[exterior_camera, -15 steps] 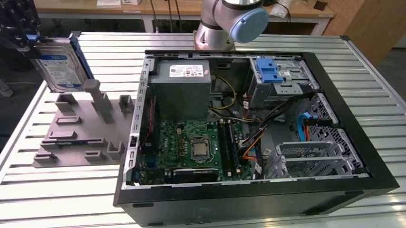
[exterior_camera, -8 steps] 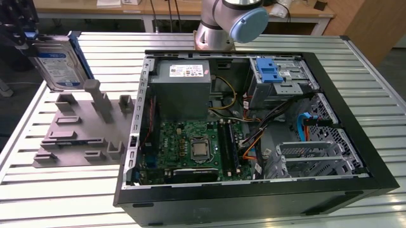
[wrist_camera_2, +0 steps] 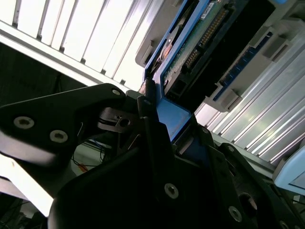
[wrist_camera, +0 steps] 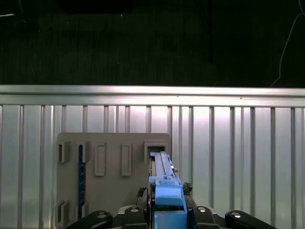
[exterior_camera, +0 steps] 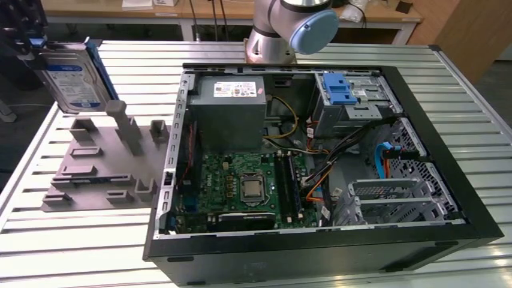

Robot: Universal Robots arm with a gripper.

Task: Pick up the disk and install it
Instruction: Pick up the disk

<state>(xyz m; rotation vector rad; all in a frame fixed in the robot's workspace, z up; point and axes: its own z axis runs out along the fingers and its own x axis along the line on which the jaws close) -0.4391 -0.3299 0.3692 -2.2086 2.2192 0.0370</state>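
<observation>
Pointing down, the tool (wrist_camera: 167, 213) pinches the disk (exterior_camera: 74, 79) upright over the grey rack (exterior_camera: 100, 162).

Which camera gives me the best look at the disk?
The exterior view: the disk stands upright, label facing the camera. The second wrist view shows its circuit-board side and blue carrier; the first wrist view shows it edge-on.

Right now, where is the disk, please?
The disk stands upright in the gripper at the exterior view's upper left, over the grey holder beside the computer case.
</observation>
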